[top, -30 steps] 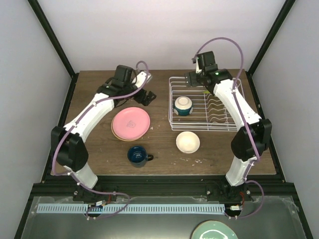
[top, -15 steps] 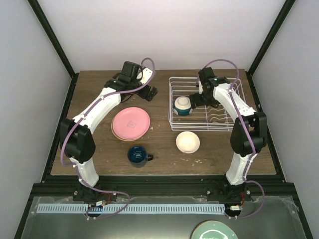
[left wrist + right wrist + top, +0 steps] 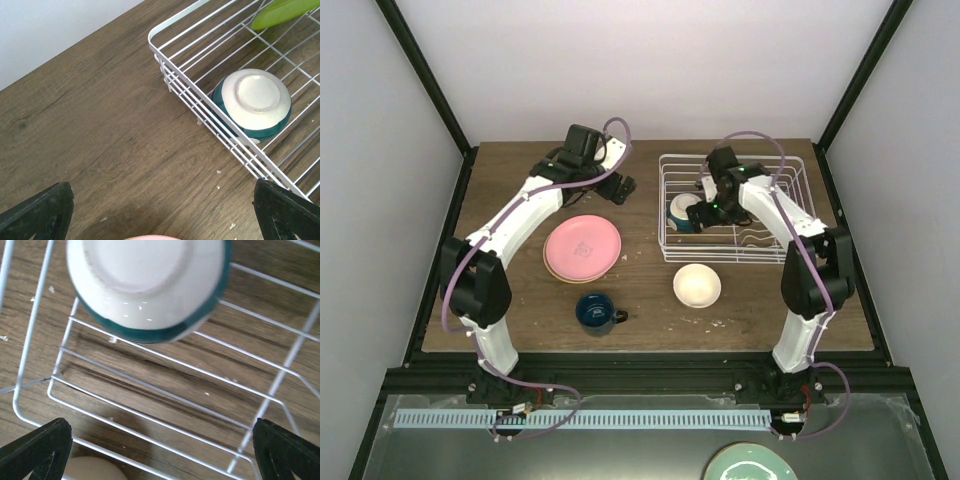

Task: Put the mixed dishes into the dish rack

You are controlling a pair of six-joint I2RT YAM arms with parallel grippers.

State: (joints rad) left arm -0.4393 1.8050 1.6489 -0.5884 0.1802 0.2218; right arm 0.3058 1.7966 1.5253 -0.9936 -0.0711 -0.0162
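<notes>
Presently, the right tool [image 3: 159, 440] hangs over the near left part of the dish rack [image 3: 662, 225]. Its jaws are spread fully wide and nothing is between them. The wrist view looks straight down through the white floor wires to the wood.

- An upturned bowl [image 3: 147, 285] lies in the rack's left half. It is cream with a dark teal band, foot ring up, and just beyond the right tool's fingers. Contact with the tool is not visible.
- The lime green plate [image 3: 280, 11] is in the rack farther back and only an edge shows. How it sits cannot be told.
- The left tool [image 3: 161, 200] is over bare surface [image 3: 500, 180], just left of the rack's far left corner. Its jaws are also fully apart and hold nothing.

Outside the rack, on the surface:
- The pink plate [image 3: 582, 246] lies flat, left of the rack and near the left tool. A peach-tan plate [image 3: 551, 266] is under it, and only its rim shows.
- The dark blue mug [image 3: 595, 310] stands upright on the near side of the plates, handle to the right.
- A second cream bowl [image 3: 697, 285] sits mouth up, just in front of the rack's near left corner, close to the wire.

A pale teal plate [image 3: 750, 463] lies well apart, on the near side of the arm bases, and is partly cut off by the frame edge.
</notes>
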